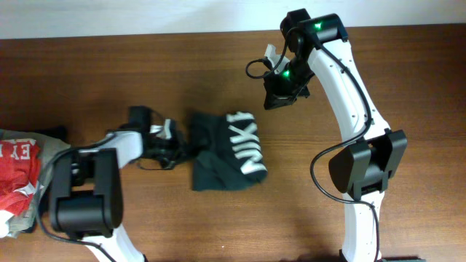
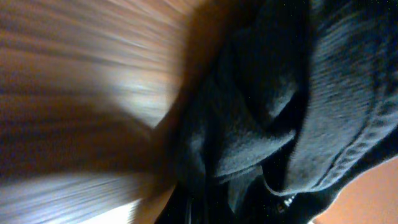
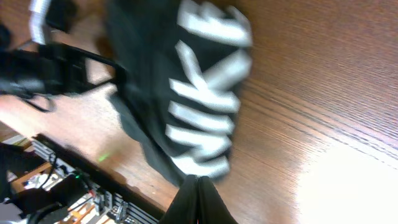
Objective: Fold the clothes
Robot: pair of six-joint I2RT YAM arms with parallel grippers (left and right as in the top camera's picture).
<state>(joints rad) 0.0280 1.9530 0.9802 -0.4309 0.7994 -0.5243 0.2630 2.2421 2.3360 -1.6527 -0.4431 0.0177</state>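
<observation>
The dark blackish-green T-shirt (image 1: 226, 153) lies bunched in a compact fold at mid-table, its white "NIKE" lettering facing up on the right side. My left gripper (image 1: 180, 151) is low at the shirt's left edge. In the left wrist view the dark cloth (image 2: 280, 106) fills the right of the frame and stays sharp while the table is blurred, so the jaws look shut on it. My right gripper (image 1: 279, 100) hovers above the table behind and to the right of the shirt, shut and empty. The right wrist view shows its closed fingertips (image 3: 199, 186) over the lettering (image 3: 205, 93).
A red garment with white letters (image 1: 18, 171) lies on a grey-beige garment (image 1: 13, 222) at the table's left edge, beside my left arm's base. The table's far edge (image 1: 145, 35) meets a white wall. Bare wood (image 1: 218, 225) lies in front of the shirt.
</observation>
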